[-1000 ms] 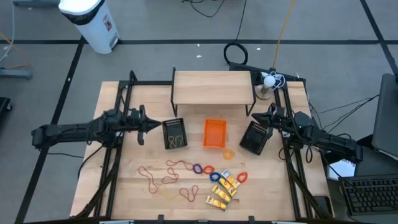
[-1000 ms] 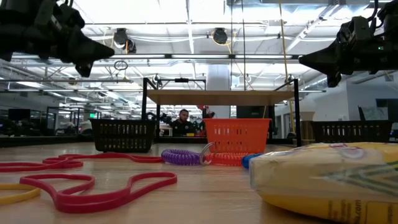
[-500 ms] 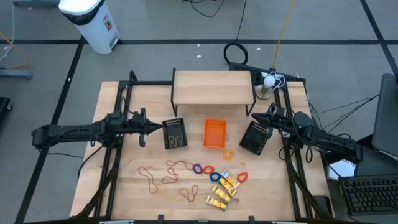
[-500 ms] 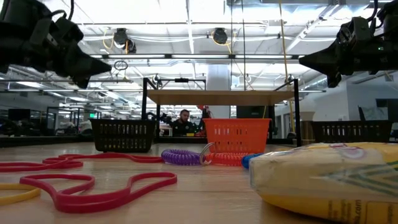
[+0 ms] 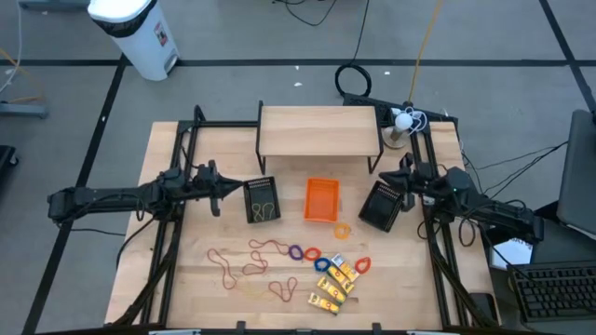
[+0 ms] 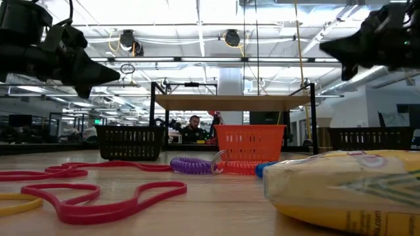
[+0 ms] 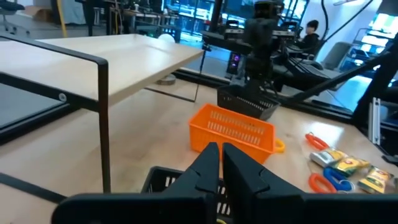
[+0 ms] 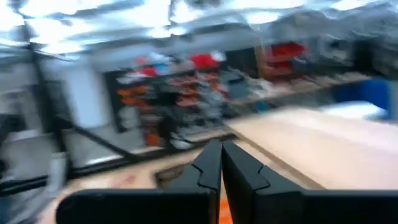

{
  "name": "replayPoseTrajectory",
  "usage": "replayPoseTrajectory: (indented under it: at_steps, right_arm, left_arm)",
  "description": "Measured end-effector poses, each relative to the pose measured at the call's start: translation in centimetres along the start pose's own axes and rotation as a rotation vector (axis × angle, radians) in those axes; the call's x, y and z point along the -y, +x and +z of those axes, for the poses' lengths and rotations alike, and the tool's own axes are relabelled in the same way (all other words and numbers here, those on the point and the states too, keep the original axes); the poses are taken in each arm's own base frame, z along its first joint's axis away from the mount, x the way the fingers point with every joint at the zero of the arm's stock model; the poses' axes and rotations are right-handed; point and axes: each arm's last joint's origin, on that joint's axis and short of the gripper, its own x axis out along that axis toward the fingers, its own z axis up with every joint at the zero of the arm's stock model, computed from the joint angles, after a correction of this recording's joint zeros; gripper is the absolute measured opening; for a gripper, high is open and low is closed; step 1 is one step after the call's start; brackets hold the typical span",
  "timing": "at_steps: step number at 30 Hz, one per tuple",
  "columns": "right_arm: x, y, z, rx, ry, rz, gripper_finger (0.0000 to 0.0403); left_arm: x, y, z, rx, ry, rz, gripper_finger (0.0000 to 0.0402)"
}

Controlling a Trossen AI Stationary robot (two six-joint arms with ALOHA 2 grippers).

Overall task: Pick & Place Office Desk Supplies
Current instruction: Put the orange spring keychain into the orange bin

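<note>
Supplies lie loose near the bench's front edge, both grippers held high and away from them.

Rubber bands (image 5: 250,263), rings (image 5: 310,256) and yellow packets (image 5: 333,282) sit well forward of the left gripper (image 5: 218,189), fingers pressed together beside the black basket (image 5: 262,198). The right gripper (image 5: 403,174), also pinched closed on nothing, has pulled back slightly from the other black basket (image 5: 382,204).

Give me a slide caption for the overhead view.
Both claws hover shut above baskets; rubber bands remain scattered.
</note>
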Motion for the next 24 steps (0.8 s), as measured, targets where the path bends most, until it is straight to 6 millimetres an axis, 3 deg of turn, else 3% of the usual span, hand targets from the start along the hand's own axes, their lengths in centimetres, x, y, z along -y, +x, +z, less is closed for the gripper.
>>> replayPoseTrajectory:
  at_steps: [2,6,12,18,24]
  right_arm:
    - [-0.3,0.2,0.2,-0.062,0.001,0.061,0.0013]
    - [-1.4,1.0,4.5,-0.148,-0.019,0.073,0.0018]
    - [-2.4,3.9,6.6,-0.573,-0.032,0.028,0.0019]
    - [-4.2,7.0,5.5,-0.887,-0.079,0.132,0.0021]
    - [-6.6,8.8,3.6,-1.010,-0.078,0.246,0.0054]
  left_arm:
    - [0.0,0.0,0.0,0.000,0.000,0.000,0.0016]
    - [0.0,0.0,0.0,-0.001,0.000,0.000,0.0005]
    - [0.0,0.0,0.0,-0.004,-0.027,0.000,0.0011]
    - [0.0,0.0,0.0,-0.004,-0.053,0.000,0.0023]
    - [0.0,0.0,0.0,-0.009,-0.055,0.000,0.0024]
